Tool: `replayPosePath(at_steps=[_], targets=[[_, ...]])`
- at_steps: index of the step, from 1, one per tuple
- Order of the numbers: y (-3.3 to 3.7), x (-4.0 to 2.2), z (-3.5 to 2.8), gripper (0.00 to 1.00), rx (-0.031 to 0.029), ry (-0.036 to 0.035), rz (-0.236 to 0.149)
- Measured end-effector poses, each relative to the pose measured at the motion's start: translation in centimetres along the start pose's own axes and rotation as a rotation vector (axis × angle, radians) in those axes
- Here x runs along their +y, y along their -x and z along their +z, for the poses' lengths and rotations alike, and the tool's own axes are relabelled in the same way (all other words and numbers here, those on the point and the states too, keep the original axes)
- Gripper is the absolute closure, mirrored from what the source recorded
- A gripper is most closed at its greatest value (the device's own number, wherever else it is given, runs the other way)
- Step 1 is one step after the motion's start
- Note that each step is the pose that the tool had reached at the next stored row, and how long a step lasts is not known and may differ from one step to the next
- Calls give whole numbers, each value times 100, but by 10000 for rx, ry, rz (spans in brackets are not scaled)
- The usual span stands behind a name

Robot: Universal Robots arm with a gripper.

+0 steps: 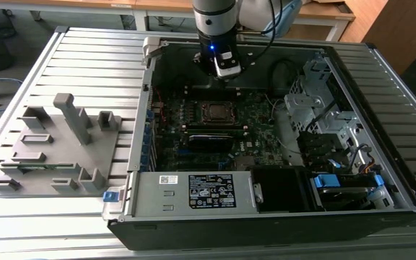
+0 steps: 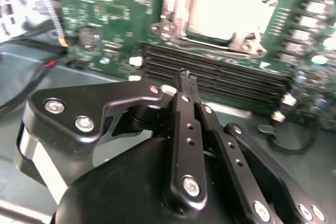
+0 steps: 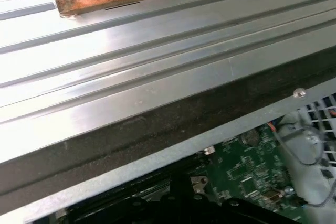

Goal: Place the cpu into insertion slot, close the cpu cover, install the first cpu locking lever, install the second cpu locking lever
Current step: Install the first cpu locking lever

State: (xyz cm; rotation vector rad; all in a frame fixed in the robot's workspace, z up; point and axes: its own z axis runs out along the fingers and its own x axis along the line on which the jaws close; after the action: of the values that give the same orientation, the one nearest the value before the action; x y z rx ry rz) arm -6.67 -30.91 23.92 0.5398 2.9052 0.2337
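The cpu (image 1: pixel 214 111) seemingly sits in the insertion slot (image 2: pixel 173 22).

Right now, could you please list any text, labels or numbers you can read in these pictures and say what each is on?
None can be read.
Black label on the grey power supply housing: print and symbols too small.
Small white sticker beside it: too small.
Motherboard in the second wrist view: markings blurred.
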Motion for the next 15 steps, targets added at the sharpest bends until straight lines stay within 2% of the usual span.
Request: replayPosePath(at_steps=[7,8,9,14,15], targets=[[4,0,16,90,1171,-468,155],[4,-1,18,90,1280,-513,169],[4,-1,19,90,1331,-536,176],[4,-1,19,90,1361,-549,181],[4,0,20,90,1348,-581,176]])
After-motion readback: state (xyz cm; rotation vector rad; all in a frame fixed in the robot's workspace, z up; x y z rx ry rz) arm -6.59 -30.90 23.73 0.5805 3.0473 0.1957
